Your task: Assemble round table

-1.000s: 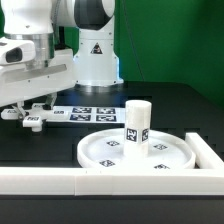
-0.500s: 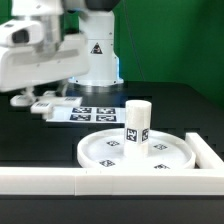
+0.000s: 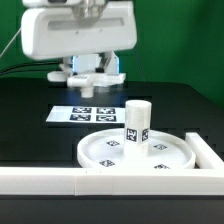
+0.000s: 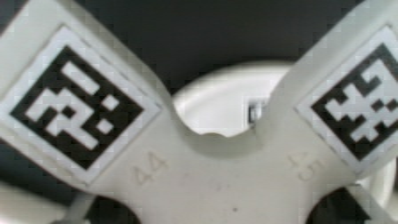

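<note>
The large rimmed round disc (image 3: pixel 150 158) lies on the black table at the exterior view's lower right. The short cylindrical post (image 3: pixel 137 124) stands upright on it. My gripper (image 3: pixel 88 68) is high above the table, shut on the flat cross-shaped foot piece (image 3: pixel 60 73). In the wrist view the foot piece (image 4: pixel 214 175) fills the picture with two tagged arms spread apart. Part of the disc (image 4: pixel 228 95) shows between them. My fingertips are hidden there.
The marker board (image 3: pixel 85 113) lies flat on the table behind the disc. The long white border wall (image 3: pixel 60 181) runs along the front and up the exterior view's right side (image 3: pixel 208 150). The arm's white base (image 3: pixel 92 78) stands at the back.
My gripper has risen from near the table at the exterior view's left and moved right, carrying the foot piece. The disc and post have not moved.
</note>
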